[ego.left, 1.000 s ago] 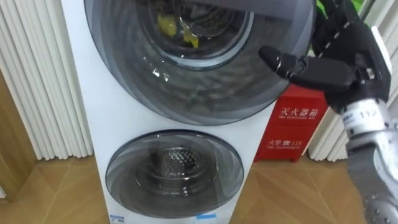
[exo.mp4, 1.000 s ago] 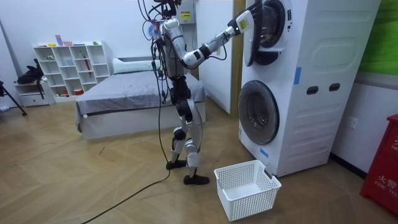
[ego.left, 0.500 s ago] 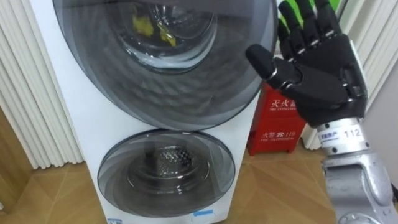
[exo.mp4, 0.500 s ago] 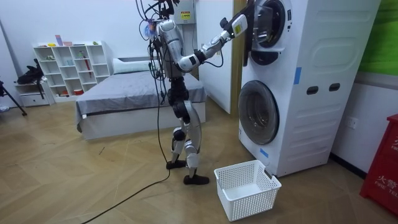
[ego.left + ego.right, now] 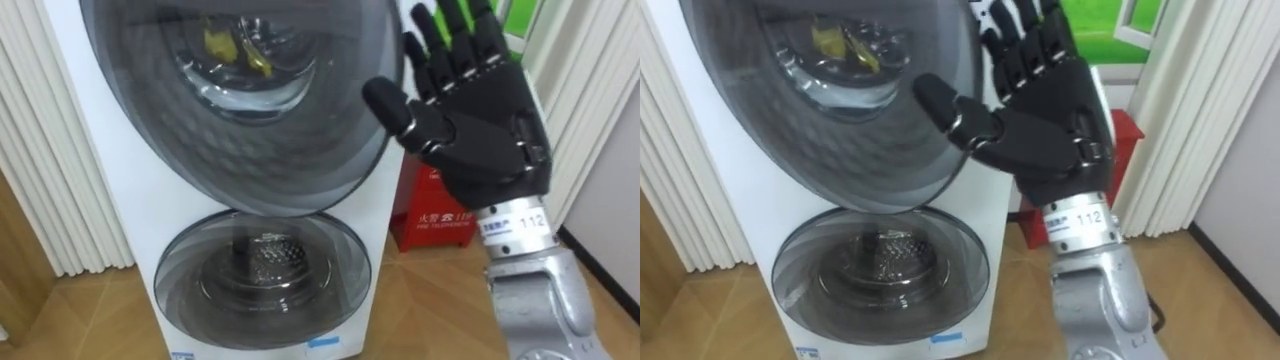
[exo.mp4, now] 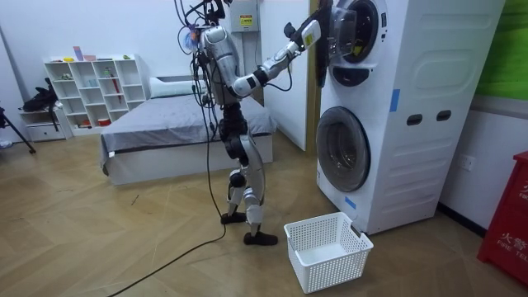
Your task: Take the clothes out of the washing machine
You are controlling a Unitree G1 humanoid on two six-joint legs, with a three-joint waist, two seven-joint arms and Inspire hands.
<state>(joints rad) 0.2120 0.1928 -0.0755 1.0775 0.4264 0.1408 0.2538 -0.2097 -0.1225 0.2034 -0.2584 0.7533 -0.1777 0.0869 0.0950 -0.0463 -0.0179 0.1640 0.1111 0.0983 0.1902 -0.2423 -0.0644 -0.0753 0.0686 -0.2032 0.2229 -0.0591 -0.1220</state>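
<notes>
The upper washing machine door is a big round dark glass pane, swung partly out from the white stacked machine. Behind its glass something yellow, cloth by the look of it, lies in the drum, also seen as cloth. My right hand is raised at the door's right edge, open, fingers straight and pointing up, thumb out towards the glass. In the room view I stand in front of the machine with that hand stretched up to the door's edge.
The lower round door is closed. A white laundry basket stands on the wooden floor in front of the machine, near my feet. A red box sits right of the machine, white ribbed panels to its left. A bed is behind me.
My right hand has turned from side-on to upright with straight fingers and has drawn back towards me with the door's edge. The upper door has swung further out from the machine.
</notes>
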